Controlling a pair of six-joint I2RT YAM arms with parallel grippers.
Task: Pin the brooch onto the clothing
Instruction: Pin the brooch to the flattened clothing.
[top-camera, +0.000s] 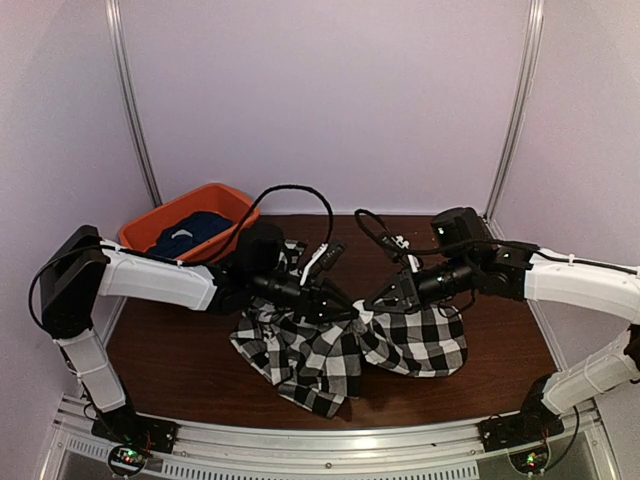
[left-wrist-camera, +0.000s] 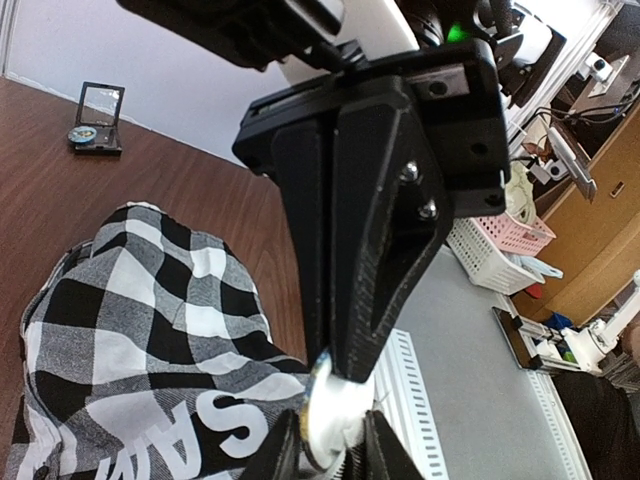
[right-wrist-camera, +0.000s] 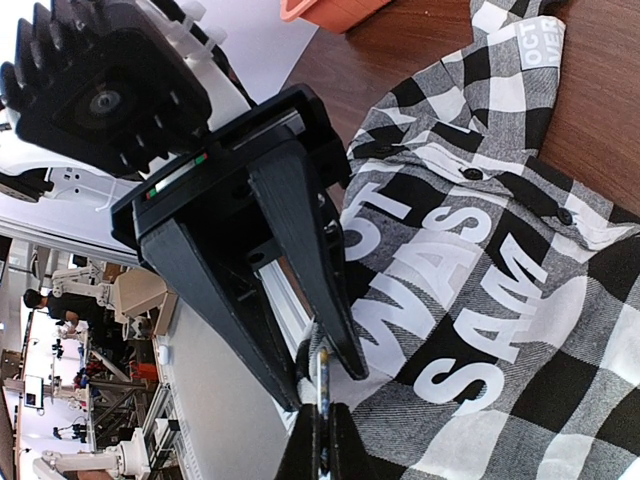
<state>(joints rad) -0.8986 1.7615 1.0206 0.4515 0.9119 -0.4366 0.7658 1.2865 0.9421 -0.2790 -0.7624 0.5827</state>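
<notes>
The black-and-white checked shirt (top-camera: 310, 355) lies bunched mid-table, its white block lettering showing in the left wrist view (left-wrist-camera: 150, 330) and the right wrist view (right-wrist-camera: 480, 250). The brooch is a small round white disc (left-wrist-camera: 335, 415), seen edge-on in the right wrist view (right-wrist-camera: 322, 385). My two grippers meet tip to tip just above the shirt. My right gripper (top-camera: 372, 298) (right-wrist-camera: 322, 440) is shut on the disc's faces. My left gripper (top-camera: 345, 308) (left-wrist-camera: 335, 450) has its jaws narrowly apart, with the disc and a bit of pale cloth filling the gap.
An orange bin (top-camera: 225, 200) holding a dark navy garment (top-camera: 190, 232) stands at the back left. A small black stand (left-wrist-camera: 97, 120) sits on the brown table (top-camera: 180, 365). Cables loop over both arms.
</notes>
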